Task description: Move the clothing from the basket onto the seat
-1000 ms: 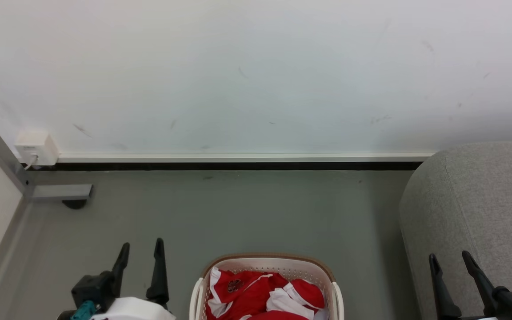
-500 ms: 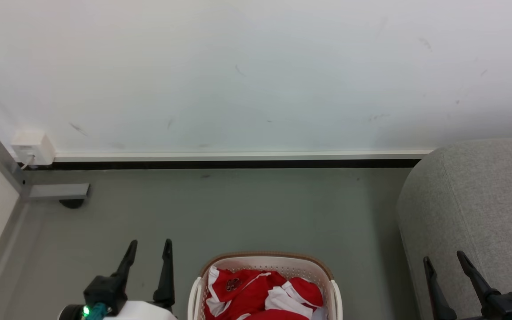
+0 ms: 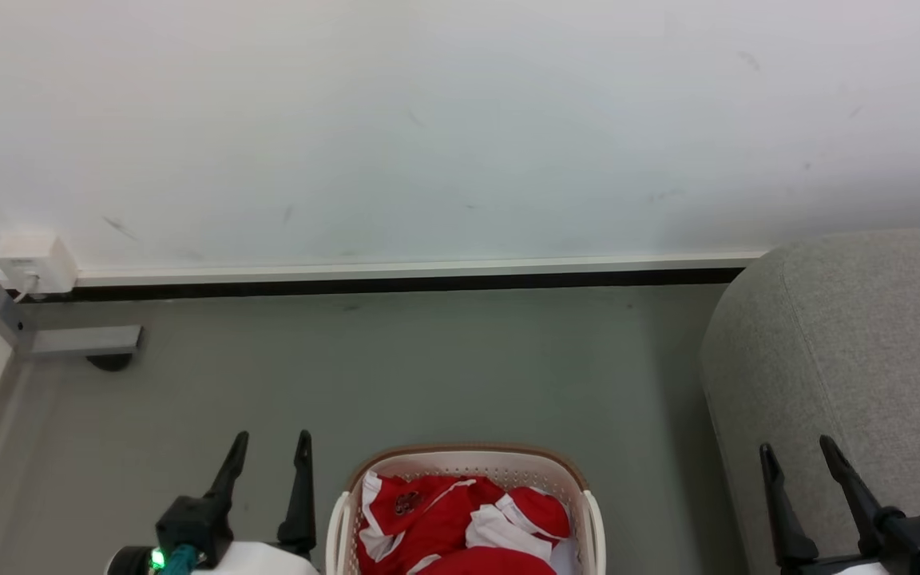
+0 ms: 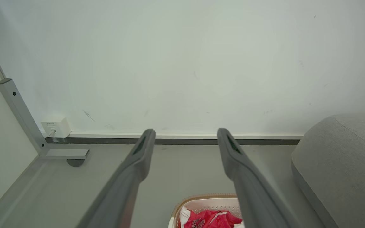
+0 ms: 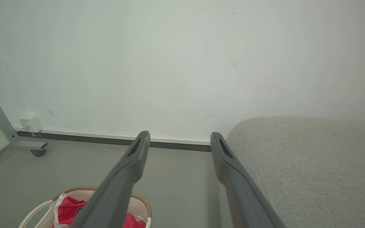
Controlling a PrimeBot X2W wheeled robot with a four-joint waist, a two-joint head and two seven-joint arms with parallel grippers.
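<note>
Two grippers hang empty in the head view: the left gripper (image 3: 271, 438) at lower left and the right gripper (image 3: 795, 444) at lower right, each with its fingers spread apart and clamped on nothing. Between them, at bottom centre, the basket (image 3: 468, 450) stands on the floor (image 3: 428, 359) with the clothing (image 3: 444, 519) heaped inside. The seat (image 3: 851, 351) takes the right edge, apart from the basket.

Left wrist view: the spread fingers (image 4: 138, 164) frame the wall (image 4: 182, 63), with the basket and its red heap at bottom centre, below the tips.

Right wrist view: basket at lower left, seat across the lower right.

The step looks like the reach for a first garment. Done well, one gripper would drop straight into the heap (not onto the rim), pinch a thick fold and lift clear before swinging right.

Against the frame a second back, everything in the head view sits higher and further left, so the camera has moved. The left gripper sits a touch closer to the basket.
</note>
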